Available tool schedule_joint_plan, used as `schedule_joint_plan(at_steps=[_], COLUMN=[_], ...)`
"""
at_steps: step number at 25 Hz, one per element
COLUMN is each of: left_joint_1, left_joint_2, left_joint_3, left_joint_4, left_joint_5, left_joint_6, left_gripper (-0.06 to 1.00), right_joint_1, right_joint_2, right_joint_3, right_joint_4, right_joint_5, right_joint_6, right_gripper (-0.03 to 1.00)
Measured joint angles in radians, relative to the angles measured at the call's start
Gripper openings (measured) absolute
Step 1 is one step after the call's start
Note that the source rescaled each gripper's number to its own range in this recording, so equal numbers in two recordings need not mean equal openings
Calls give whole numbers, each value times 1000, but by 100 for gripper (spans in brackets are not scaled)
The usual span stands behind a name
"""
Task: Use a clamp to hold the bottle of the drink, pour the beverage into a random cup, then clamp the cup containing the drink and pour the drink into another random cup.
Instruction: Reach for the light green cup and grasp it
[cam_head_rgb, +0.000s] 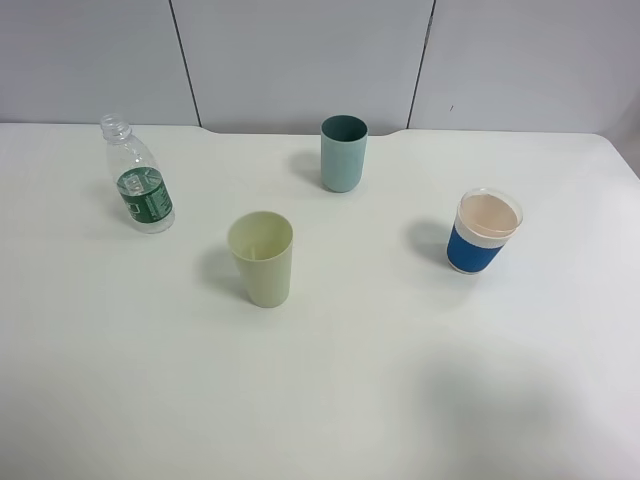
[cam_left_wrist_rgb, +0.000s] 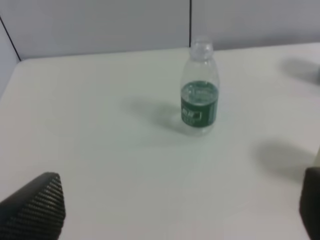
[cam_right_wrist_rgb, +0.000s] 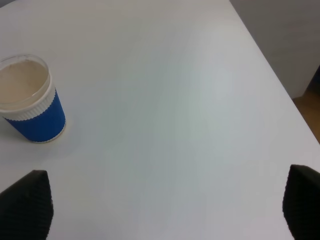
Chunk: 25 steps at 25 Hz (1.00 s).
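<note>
The clear ribbed bottle (cam_head_rgb: 138, 190) with a dark green label stands uncapped at the table's left rear; the beverage inside it cannot be made out. In the left wrist view the bottle (cam_left_wrist_rgb: 199, 100) stands well ahead of my left gripper (cam_left_wrist_rgb: 172, 210), which is open with nothing between its fingers. The pale yellow-green cup (cam_head_rgb: 262, 258) stands upright near the middle, its contents unclear. Behind it stands the teal cup (cam_head_rgb: 343, 152). My right gripper (cam_right_wrist_rgb: 162, 205) is open and empty over bare table. Neither gripper shows in the exterior high view.
A white cup with a blue sleeve (cam_head_rgb: 484, 232) stands at the right, and in the right wrist view this blue-sleeved cup (cam_right_wrist_rgb: 31, 102) lies ahead and off to one side. The table's edge (cam_right_wrist_rgb: 280, 85) runs close by there. Grey wall panels (cam_head_rgb: 300, 50) back the table.
</note>
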Motion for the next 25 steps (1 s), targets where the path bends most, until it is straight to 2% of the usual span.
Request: schedule_joint_plan(at_steps=[2, 5, 8, 11, 21, 25], left_joint_1=[0, 0, 0, 0, -55, -58], left_joint_2=[0, 0, 0, 0, 0, 0], left_joint_3=[37, 99, 104, 104, 106, 106], left_joint_4=[5, 55, 124, 159, 140, 139], left_joint_5=[8, 36, 38, 38, 38, 38], left_joint_6=[0, -7, -56, -97, -111, -153], left_gripper=[87, 87, 87, 87, 87, 87], right_joint_1=[0, 0, 0, 0, 0, 0], right_joint_2=[0, 0, 0, 0, 0, 0], right_joint_3=[0, 0, 0, 0, 0, 0], right_joint_4=[0, 0, 0, 0, 0, 0], right_joint_5=[0, 0, 0, 0, 0, 0], right_joint_6=[0, 0, 0, 0, 0, 0], right_gripper=[100, 100, 100, 100, 100, 100])
